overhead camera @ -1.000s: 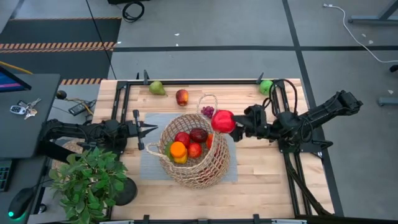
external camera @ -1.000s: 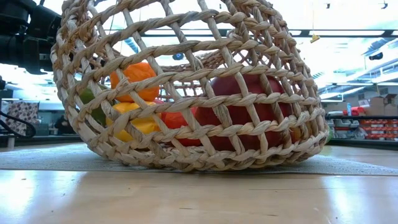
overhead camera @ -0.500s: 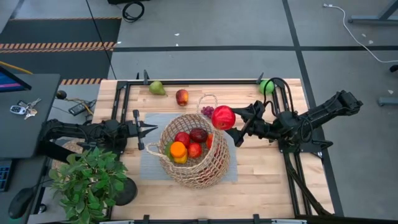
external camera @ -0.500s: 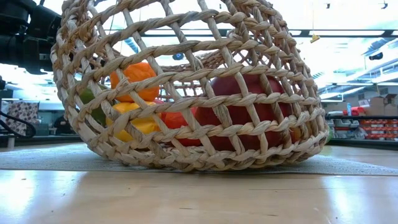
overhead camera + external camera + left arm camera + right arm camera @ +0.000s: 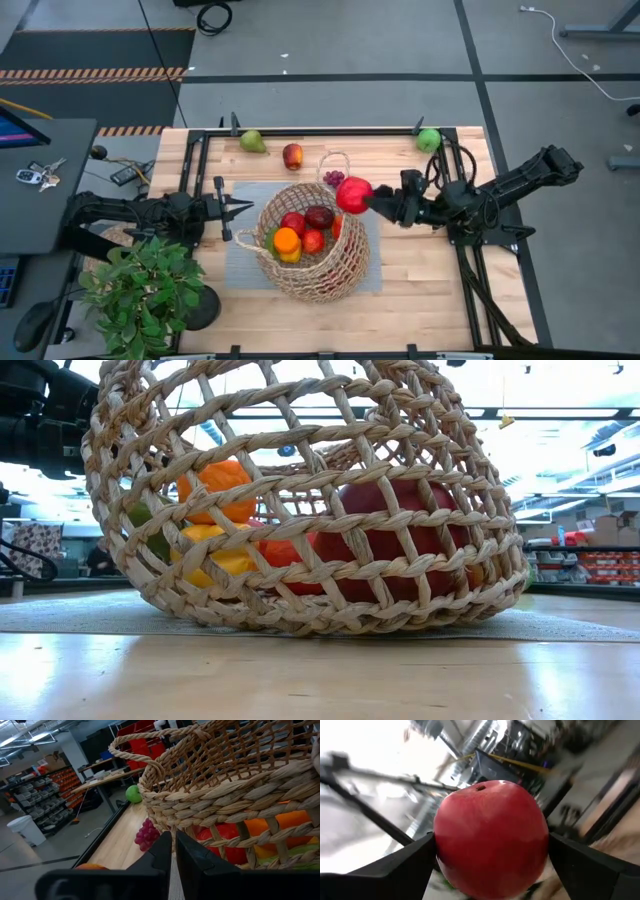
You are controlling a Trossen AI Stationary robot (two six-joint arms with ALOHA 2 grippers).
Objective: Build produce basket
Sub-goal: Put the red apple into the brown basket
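Wicker basket point(image 5: 313, 243) is set mid-table on grey mat point(image 5: 240, 250), fruit inside; red apple point(image 5: 354, 195) is held over its rim, grasped by right gripper point(image 5: 366, 200); left gripper point(image 5: 243, 208) is clenched empty beside basket

Apple point(image 5: 354, 195) in right claw point(image 5: 368, 199), above basket point(image 5: 312, 260) rim.

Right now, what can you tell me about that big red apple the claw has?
The red apple is round, glossy and plain deep red, with a small dark stem dimple. The right claw grips it on both sides between its two dark fingers, holding it in the air over the wicker basket's far-right rim.
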